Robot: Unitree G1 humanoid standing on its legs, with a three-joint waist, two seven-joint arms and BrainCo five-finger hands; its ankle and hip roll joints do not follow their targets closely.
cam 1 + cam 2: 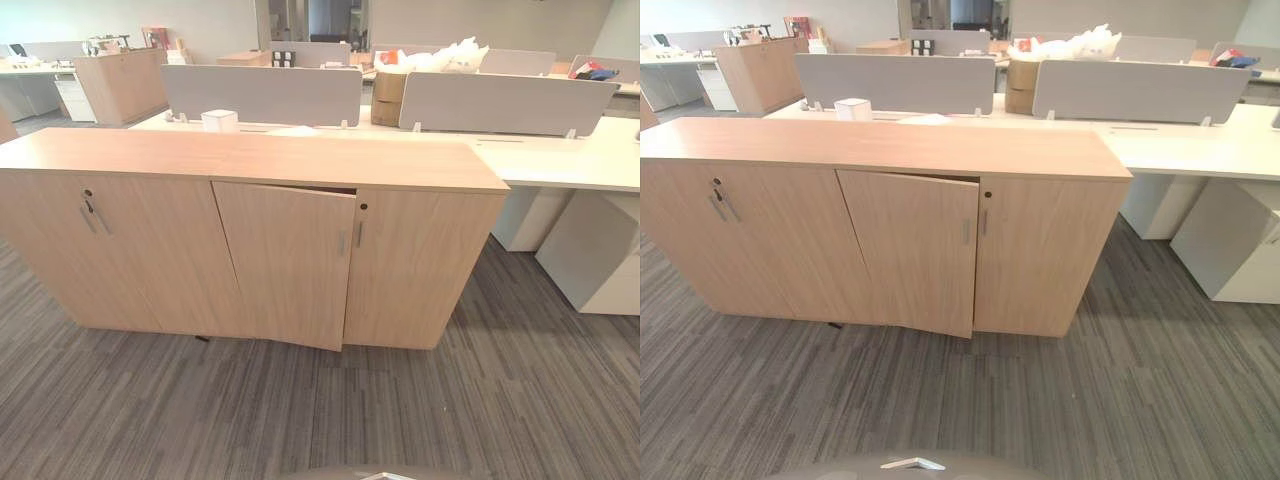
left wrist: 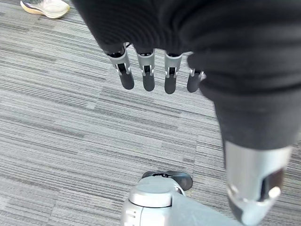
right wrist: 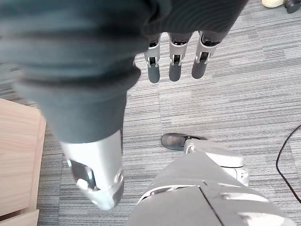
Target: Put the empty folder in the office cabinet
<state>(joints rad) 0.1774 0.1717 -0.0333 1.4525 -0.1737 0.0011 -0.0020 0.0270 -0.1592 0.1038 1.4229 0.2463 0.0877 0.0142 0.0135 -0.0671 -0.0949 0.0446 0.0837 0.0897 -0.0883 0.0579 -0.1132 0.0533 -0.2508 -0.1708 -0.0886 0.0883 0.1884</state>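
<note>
A long light-wood office cabinet stands in front of me on the grey carpet. Its middle door hangs slightly ajar, with a dark gap along its top edge; the left doors and the right door are closed. In the left wrist view my left hand hangs over the carpet with straight fingers and holds nothing. My right hand hangs the same way, fingers straight and empty, with a corner of the cabinet beside it.
White desks with grey divider screens stand behind the cabinet. A small white box and a cardboard box sit there. A white pedestal is at the right. A person's shoe rests on the carpet nearby.
</note>
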